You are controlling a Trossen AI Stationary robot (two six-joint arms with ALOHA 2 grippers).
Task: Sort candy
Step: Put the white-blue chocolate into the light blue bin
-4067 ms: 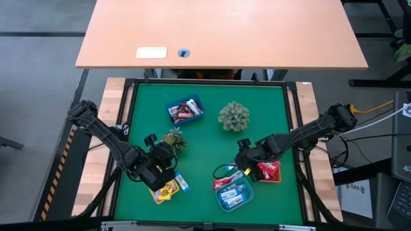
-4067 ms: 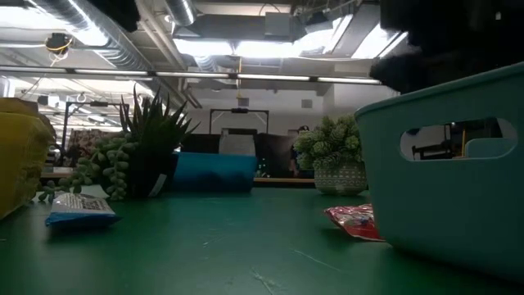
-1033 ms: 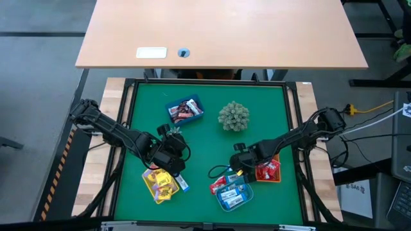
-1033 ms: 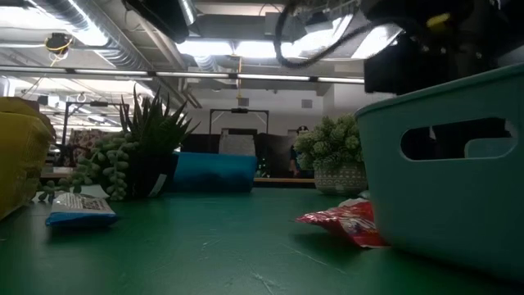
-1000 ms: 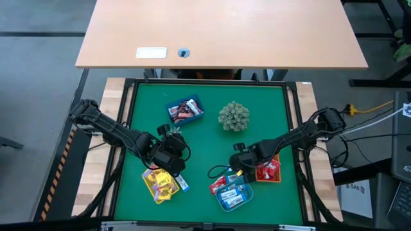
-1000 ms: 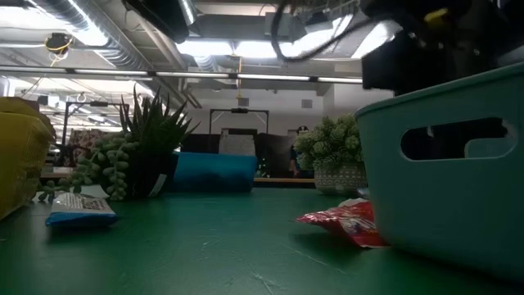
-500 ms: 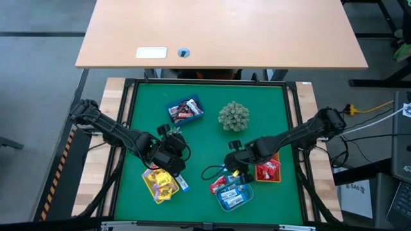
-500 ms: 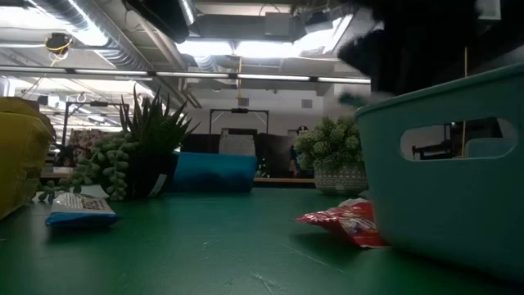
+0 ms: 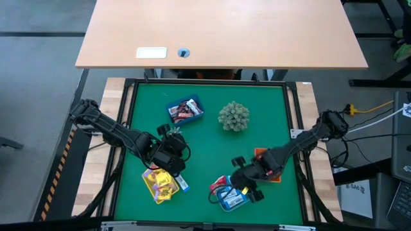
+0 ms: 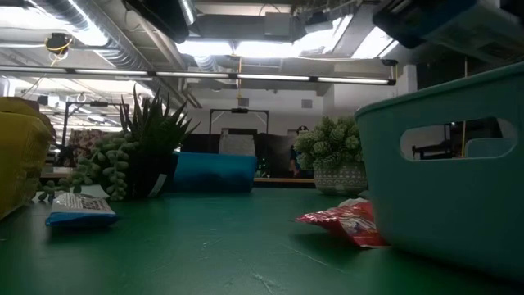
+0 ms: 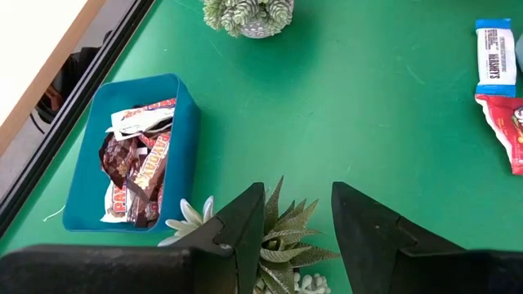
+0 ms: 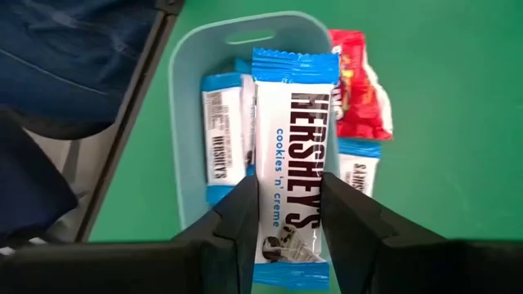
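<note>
The right tool, clamped on a blue-and-white wrapped candy bar, hangs directly above the teal plastic tray, the bar's long axis along the tray's length.

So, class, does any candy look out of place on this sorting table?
Yes. A red candy lies loose on the mat against the teal tray, and a blue-and-white bar lies loose beside the yellow tray.
</note>
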